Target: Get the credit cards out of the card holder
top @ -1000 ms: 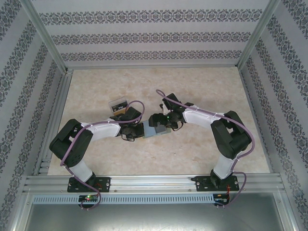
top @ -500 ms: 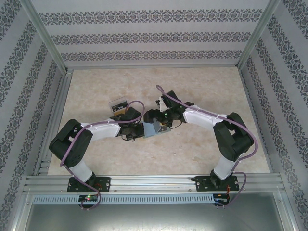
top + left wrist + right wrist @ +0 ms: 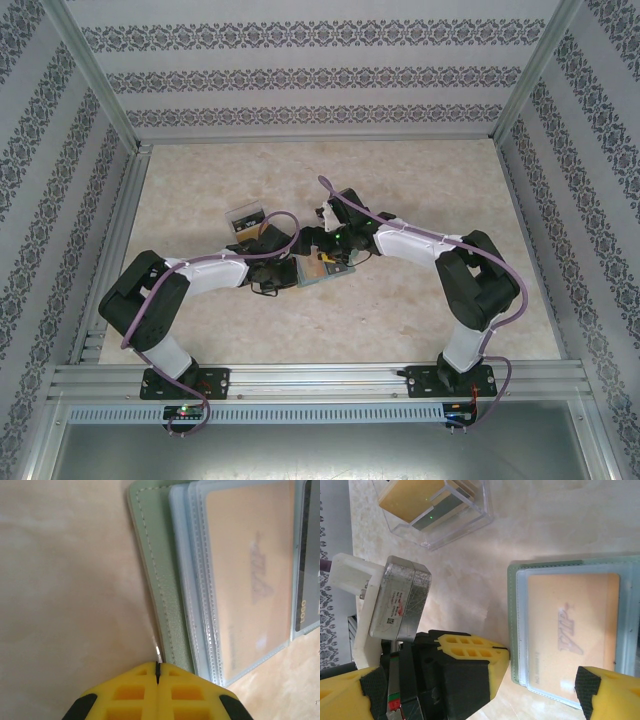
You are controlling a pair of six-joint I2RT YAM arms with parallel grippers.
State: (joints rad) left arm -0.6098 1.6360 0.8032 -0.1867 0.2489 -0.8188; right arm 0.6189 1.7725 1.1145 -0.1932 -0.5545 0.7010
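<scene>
Card holder [image 3: 162, 580] lies open at the counter's [image 3: 420, 200] middle, left tool [image 3: 157, 677] shut at its cover corner. Right tool [image 3: 320, 246], wide, should pinch only the tan card [image 3: 250, 570], sliding it out flat.

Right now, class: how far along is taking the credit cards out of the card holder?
Done: card holder lies open. In hand: shut left pincer at its green edge, open right pincer hovering above. Left: tan card, dark card both sleeved.
</scene>
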